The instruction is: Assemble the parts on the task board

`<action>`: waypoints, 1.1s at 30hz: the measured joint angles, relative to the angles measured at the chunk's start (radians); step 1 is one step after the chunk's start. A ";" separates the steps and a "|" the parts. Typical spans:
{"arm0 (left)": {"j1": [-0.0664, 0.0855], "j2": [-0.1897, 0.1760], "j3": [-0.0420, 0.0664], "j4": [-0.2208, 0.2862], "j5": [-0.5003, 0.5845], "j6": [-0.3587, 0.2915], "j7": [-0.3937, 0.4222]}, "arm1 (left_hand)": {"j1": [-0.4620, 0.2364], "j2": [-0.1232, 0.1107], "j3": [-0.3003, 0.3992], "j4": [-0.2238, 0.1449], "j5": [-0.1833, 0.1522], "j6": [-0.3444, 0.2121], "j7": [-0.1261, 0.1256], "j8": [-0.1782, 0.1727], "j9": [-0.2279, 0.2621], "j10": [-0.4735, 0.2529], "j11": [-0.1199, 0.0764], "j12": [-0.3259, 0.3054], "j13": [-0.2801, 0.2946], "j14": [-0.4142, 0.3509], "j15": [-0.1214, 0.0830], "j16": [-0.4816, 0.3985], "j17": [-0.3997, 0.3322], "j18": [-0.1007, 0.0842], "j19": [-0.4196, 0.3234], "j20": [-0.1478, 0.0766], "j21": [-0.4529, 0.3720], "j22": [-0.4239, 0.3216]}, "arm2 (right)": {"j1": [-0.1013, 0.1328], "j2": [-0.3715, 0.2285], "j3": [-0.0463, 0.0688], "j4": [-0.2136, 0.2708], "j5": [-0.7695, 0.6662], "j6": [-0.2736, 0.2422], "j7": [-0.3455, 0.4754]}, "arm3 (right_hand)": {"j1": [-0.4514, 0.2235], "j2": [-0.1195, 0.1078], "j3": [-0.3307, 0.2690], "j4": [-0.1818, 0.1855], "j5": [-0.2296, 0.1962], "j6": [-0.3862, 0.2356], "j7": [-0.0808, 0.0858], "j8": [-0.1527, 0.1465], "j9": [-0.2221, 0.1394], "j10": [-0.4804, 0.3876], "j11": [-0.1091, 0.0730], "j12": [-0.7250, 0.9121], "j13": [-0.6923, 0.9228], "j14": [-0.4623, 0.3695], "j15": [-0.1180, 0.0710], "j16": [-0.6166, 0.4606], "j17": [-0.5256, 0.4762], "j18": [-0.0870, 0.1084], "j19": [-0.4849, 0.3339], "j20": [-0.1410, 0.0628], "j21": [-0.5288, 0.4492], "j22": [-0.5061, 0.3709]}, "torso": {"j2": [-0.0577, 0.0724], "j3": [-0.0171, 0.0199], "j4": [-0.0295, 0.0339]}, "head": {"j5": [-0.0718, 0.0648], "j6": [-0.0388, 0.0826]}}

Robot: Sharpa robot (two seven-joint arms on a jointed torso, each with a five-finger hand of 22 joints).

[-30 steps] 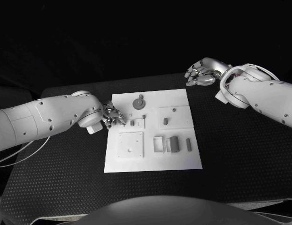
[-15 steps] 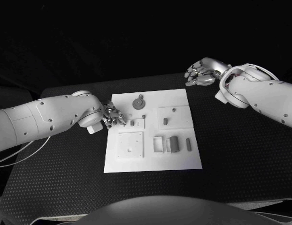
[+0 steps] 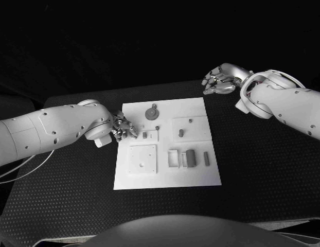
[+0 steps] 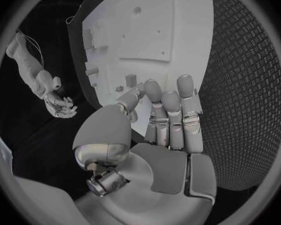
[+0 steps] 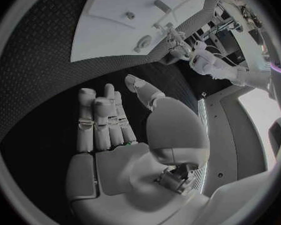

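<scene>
Head view: black bench (image 3: 71, 206) carrying one white task board (image 3: 167, 177) at its centre, long side running away from the robot. Parts on board: a round grey disc part (image 3: 153, 113) near the far edge; a small grey peg (image 3: 181, 133) in the right-hand square plate; a row of grey block parts (image 3: 190, 157) toward the near right; a small part (image 3: 145, 135) by the left edge. Left hand (image 3: 123, 128): at the board's left edge, just beside that small part, thumb and fingers nearly closed, most likely holding something. Right hand (image 3: 220, 81): over the bench beyond the board's far right corner, well apart from the parts, fingers loosely curled, nothing held.

Left wrist view: left hand's fingers (image 4: 168, 115) straight, tips over the board edge.
</scene>
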 measured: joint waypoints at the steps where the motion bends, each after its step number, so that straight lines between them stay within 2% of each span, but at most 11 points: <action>1: 0.000 0.000 0.000 0.000 -0.001 0.001 0.000 | 0.000 0.000 0.000 0.000 0.000 0.000 0.000 0.000 0.000 0.000 0.000 0.000 0.000 0.000 0.000 0.000 -0.001 0.000 0.000 0.000 0.000 0.000 | 0.000 0.000 0.000 0.000 0.000 0.000 0.000 | 0.000 0.000 0.002 0.002 0.000 0.000 0.000 0.000 0.000 0.000 0.000 0.000 0.000 0.001 -0.001 0.000 0.000 0.000 0.000 0.000 0.000 0.000 | 0.000 0.0000 0.0000 | 0.000 0.000; 16: 0.000 -0.001 0.000 0.001 -0.004 0.005 -0.001 | 0.000 0.000 0.000 0.000 -0.004 0.000 0.000 0.000 0.000 0.000 0.000 0.000 -0.001 0.000 0.000 0.000 -0.001 0.000 0.000 0.000 0.000 0.000 | 0.000 0.001 0.000 -0.001 0.000 0.002 0.000 | -0.004 0.004 0.002 0.002 0.000 0.001 0.003 0.000 0.000 0.000 0.000 0.000 0.000 0.001 -0.002 0.000 0.000 0.000 0.001 0.000 0.000 0.000 | 0.000 0.0005 0.0000 | 0.006 0.000; 33: 0.000 -0.001 0.001 -0.001 -0.005 0.009 -0.005 | 0.000 0.000 0.002 0.001 -0.002 0.000 0.000 0.000 -0.004 0.000 0.000 0.000 -0.001 0.002 0.001 0.000 -0.002 0.000 0.004 -0.001 0.004 0.001 | 0.000 0.001 0.000 0.000 0.000 0.003 0.000 | -0.004 0.004 0.002 0.002 0.000 0.001 0.003 0.000 0.000 0.000 0.000 0.000 0.000 0.000 -0.003 0.000 0.000 0.000 0.004 0.000 0.000 0.000 | 0.000 0.0003 0.0001 | 0.005 0.000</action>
